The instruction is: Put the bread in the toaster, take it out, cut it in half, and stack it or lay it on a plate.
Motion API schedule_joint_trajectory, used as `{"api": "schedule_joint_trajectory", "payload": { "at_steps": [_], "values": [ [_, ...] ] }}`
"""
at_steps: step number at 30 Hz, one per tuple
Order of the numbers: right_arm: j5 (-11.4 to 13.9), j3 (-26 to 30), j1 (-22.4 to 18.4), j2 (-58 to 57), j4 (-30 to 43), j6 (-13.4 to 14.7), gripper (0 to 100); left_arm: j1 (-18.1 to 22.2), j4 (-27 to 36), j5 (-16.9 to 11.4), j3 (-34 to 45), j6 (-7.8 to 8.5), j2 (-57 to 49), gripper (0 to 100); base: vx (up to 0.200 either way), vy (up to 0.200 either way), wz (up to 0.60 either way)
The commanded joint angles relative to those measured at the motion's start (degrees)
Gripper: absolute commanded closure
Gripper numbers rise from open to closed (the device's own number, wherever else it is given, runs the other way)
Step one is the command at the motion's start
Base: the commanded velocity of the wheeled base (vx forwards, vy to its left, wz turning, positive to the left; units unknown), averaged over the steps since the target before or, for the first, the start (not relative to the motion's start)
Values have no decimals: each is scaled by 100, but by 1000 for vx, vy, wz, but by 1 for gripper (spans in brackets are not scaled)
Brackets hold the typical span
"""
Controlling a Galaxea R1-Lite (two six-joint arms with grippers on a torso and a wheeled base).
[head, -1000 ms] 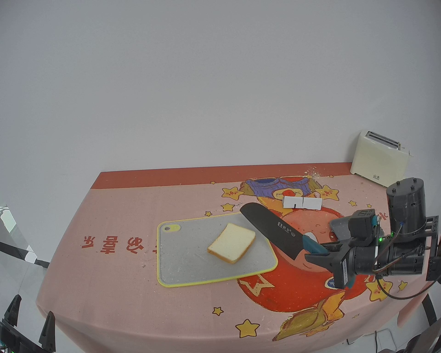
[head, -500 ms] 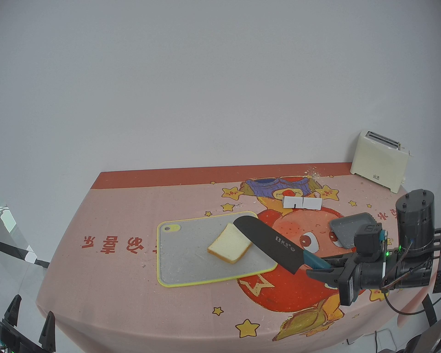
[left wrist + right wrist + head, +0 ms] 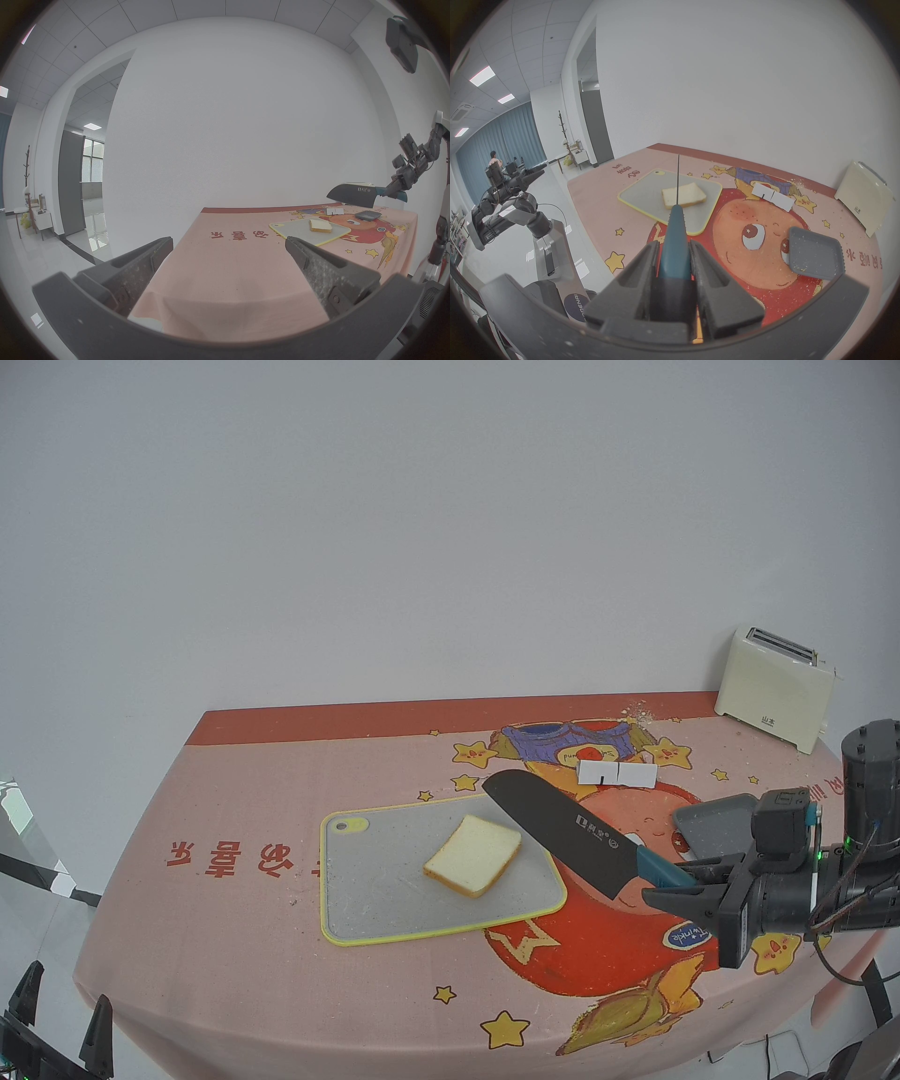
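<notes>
A whole slice of bread [image 3: 472,855] lies on the grey, yellow-rimmed cutting board [image 3: 375,885] in the middle of the table. My right gripper [image 3: 692,887] is to the right of the board, shut on the teal handle of a black-bladed knife [image 3: 562,827]. The blade hangs in the air, pointing toward the bread, with its tip above the board's far right corner. In the right wrist view the handle [image 3: 674,239] sits between the fingers and the bread [image 3: 683,194] lies straight ahead. My left gripper [image 3: 225,267] stands open off the table's left end. The cream toaster [image 3: 774,688] stands at the far right corner.
A grey square plate [image 3: 714,817] lies on the table just behind my right gripper. Two small white cards [image 3: 617,773] lie behind the board. The patterned pink cloth left of the board is bare, and the wall stands close behind the table.
Half a second ago the blade had dipped over the bread's right edge. It has since risen and drawn back right with my right arm. The bread has not moved.
</notes>
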Motion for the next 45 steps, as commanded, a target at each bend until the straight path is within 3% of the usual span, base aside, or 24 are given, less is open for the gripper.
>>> {"api": "schedule_joint_trajectory", "payload": {
  "at_steps": [1,7,11,16,23,28,39,43,44,45],
  "values": [
    [4,-29,1,322,-49,44,100,1,-4,1,101,-2,-57,0,0,0,0],
    [100,-223,-359,568,-67,26,100,1,-4,1,101,-2,-57,0,0,0,0],
    [461,-495,-623,647,-23,0,100,1,-4,1,101,-2,-57,0,0,0,0],
    [847,-697,-588,709,12,-9,100,1,-4,1,101,-2,-57,0,0,0,0],
    [944,-1084,-658,1438,-5,-537,100,1,-4,-16,101,7,-57,0,0,0,0],
    [1199,-1137,-728,1702,-49,-554,100,1,5,-25,101,7,-57,0,0,0,0],
    [1208,-856,-649,1842,-489,-510,100,1,5,-43,101,25,-66,0,0,0,0],
    [1173,-741,-544,1948,-788,-440,100,-8,-22,-95,13,183,-93,0,0,0,0],
    [1102,-733,-561,1948,-805,-413,100,-43,-110,-403,-1349,165,303,0,0,0,0],
    [1076,-733,-561,1948,-805,-413,100,-61,-39,-447,-1727,165,654,0,0,0,0]
  ]
}}
